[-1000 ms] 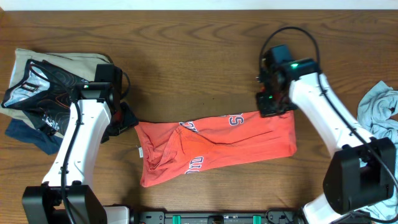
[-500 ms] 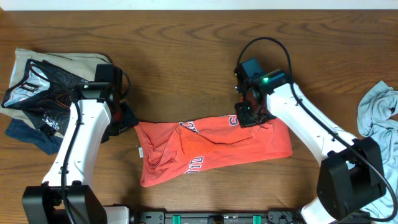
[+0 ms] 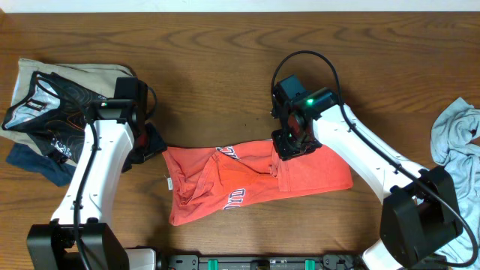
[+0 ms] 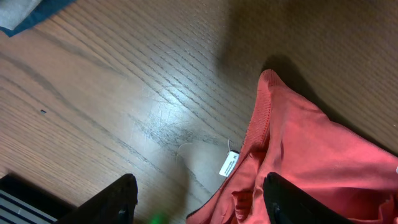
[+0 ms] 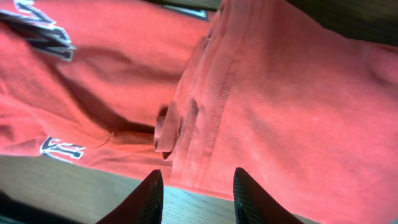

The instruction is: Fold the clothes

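Right gripper point(image 3: 289, 142) overhead: hovers above the coral T-shirt point(image 3: 315, 171), mid-table, its jaws hidden under the wrist from this angle. The left gripper point(image 3: 148, 144) hovers just off the shirt's left end. Shirt lies as a long band across the near half of the table point(image 3: 225, 52), right part doubled over, left part bunched and creased. Grey-blue shirt point(image 3: 454, 131) lies at the right edge, well apart; heap of other clothes point(image 3: 52, 97) at the far left. Left wrist view: left gripper point(image 4: 200, 190) part open, holding nothing, above bare wood beside the white neck tag point(image 4: 229, 163) of the coral T-shirt point(image 4: 311, 149). Right wrist view: right gripper point(image 5: 196, 186) part open, nothing pinched, fingers straddling the folded hem of the coral T-shirt point(image 5: 298, 106), lettering point(image 5: 61, 147) to the left. Risk, my guess: a fingertip catches the loose hem on lifting and drags the flap open. The bunched left end likely gives a crooked fold unless smoothed. Count: two arms, two grippers, one coral shirt, one grey-blue shirt, one heap of at least three garments, one tag.
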### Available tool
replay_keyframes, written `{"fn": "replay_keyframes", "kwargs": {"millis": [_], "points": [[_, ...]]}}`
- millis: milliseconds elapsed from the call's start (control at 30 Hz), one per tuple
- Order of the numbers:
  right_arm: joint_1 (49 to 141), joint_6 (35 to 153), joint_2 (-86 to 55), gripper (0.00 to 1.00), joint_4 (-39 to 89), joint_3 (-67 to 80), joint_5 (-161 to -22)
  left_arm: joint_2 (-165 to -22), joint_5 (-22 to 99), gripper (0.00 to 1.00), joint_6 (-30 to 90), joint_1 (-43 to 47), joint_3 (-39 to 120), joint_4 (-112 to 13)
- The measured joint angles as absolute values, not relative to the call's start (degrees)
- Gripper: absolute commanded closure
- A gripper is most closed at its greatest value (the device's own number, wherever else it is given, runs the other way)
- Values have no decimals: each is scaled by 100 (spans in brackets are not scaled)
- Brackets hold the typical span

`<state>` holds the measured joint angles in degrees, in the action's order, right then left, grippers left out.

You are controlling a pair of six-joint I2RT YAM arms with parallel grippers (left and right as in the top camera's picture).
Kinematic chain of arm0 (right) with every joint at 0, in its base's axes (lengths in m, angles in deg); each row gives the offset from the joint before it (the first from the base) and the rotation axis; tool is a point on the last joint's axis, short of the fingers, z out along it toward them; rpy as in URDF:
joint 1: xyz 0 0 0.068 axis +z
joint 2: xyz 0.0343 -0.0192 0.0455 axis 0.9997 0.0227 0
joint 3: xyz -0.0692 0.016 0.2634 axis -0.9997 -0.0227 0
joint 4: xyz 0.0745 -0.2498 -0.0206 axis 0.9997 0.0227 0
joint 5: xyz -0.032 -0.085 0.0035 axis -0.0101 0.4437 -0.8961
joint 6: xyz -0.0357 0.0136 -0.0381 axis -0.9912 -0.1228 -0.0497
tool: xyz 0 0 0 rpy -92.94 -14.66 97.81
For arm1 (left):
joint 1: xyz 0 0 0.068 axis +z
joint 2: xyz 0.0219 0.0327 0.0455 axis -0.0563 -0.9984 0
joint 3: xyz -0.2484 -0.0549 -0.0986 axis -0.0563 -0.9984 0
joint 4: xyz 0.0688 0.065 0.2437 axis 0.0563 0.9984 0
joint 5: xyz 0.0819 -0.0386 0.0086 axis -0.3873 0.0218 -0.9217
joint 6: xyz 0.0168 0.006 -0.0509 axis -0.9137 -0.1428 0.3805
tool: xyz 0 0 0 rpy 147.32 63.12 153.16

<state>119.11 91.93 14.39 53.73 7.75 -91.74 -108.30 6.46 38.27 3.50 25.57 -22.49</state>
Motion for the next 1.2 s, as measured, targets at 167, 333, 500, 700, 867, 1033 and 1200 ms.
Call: {"fn": "replay_keyframes", "kwargs": {"millis": [167, 333, 500, 700, 867, 1033, 1200], "points": [[11909, 9131, 1439, 61, 5386, 773, -9069, -10830, 648, 27, 3808, 350, 2557, -2249], [11909, 9499, 1439, 37, 5596, 773, -8440, -10830, 659, 21, 3768, 350, 2557, -2229], [11876, 9896, 1439, 32, 5766, 773, -7819, -10830, 1006, 18, 3495, 350, 2434, -2233], [11658, 10069, 1439, 28, 5889, 773, -7581, -10893, 1402, 16, 3283, 350, 1879, -2443], [11430, 10108, 1439, 27, 5994, 773, -7487, -11057, 1898, 16, 3176, 350, 1306, -2998], [11393, 10111, 1439, 26, 6011, 773, -7474, -11162, 2508, 16, 3045, 350, 710, -3641], [11393, 10111, 1439, 26, 6020, 771, -7474, -11149, 2799, 36, 3036, 350, 264, -3969]]}}
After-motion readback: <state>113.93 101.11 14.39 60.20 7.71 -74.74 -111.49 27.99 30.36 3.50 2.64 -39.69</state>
